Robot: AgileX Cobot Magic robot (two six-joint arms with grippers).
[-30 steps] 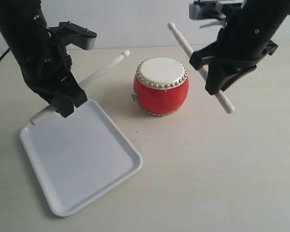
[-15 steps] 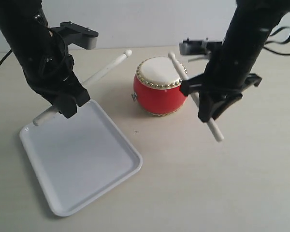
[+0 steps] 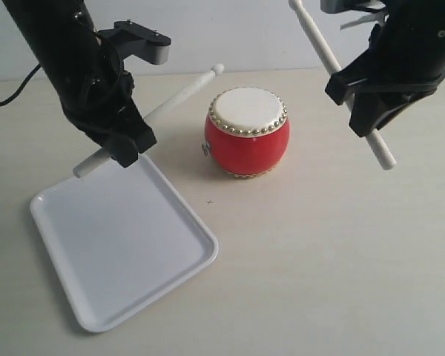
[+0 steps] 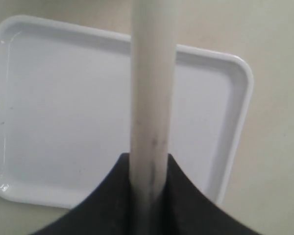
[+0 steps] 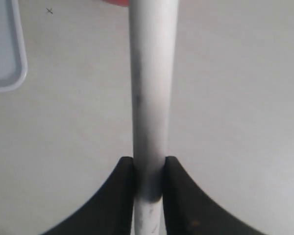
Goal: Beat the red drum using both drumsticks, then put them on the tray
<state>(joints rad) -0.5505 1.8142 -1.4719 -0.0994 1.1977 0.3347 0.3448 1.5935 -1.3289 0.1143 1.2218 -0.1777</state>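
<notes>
The red drum (image 3: 247,132) with its cream head stands upright on the table's middle. My left gripper (image 3: 122,144) is shut on a pale drumstick (image 3: 179,96) whose rounded tip points toward the drum's upper left, off the head. That same drumstick (image 4: 152,98) crosses the white tray (image 4: 49,107) in the left wrist view. My right gripper (image 3: 362,111) is shut on the other drumstick (image 3: 320,46), raised high to the right of the drum, its tip near the top edge. This drumstick (image 5: 151,93) shows between the dark fingers (image 5: 181,196) in the right wrist view.
The white tray (image 3: 119,241) lies at the front left, its far corner under my left gripper. A black cable (image 3: 7,93) runs off the left edge. Pale tabletop (image 3: 334,252) stretches to the front and right of the drum.
My right arm has swung up and right, lifting its drumstick off the drum head. My left arm has shifted slightly up and right with its stick.
</notes>
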